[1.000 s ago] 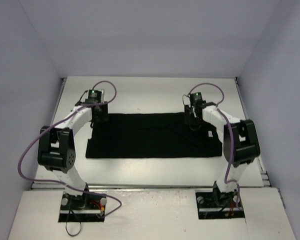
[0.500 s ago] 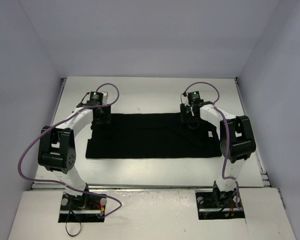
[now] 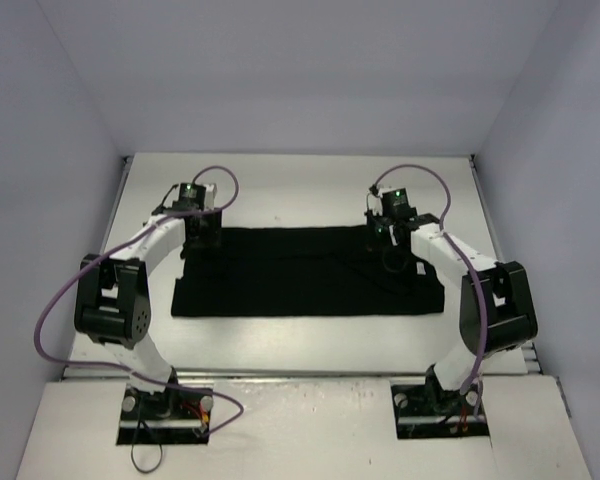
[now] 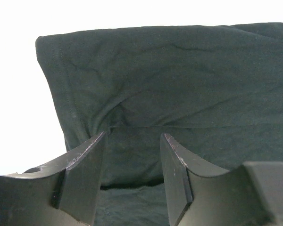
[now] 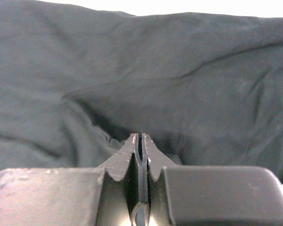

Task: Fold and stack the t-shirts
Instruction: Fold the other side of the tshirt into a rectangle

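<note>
whether the right hand (image 5: 140, 137) pinches the t-shirt (image 5: 188, 70) is hidden.

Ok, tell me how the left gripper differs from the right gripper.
Jaws: the left gripper open, the right gripper shut, seemingly pinching fabric. Place: left gripper at the t-shirt's far left corner, right gripper in from its right end. Both sit low at its far edge.

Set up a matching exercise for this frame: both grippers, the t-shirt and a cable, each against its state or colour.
Things:
1. left gripper
2. right gripper
3. t-shirt
4. cable

States:
A. purple
B. fingers pinched shut on fabric
C. black, spread flat
D. fingers apart over the fabric's corner

Pairs: 1-D, 2-B, 3-C, 4-A
</note>
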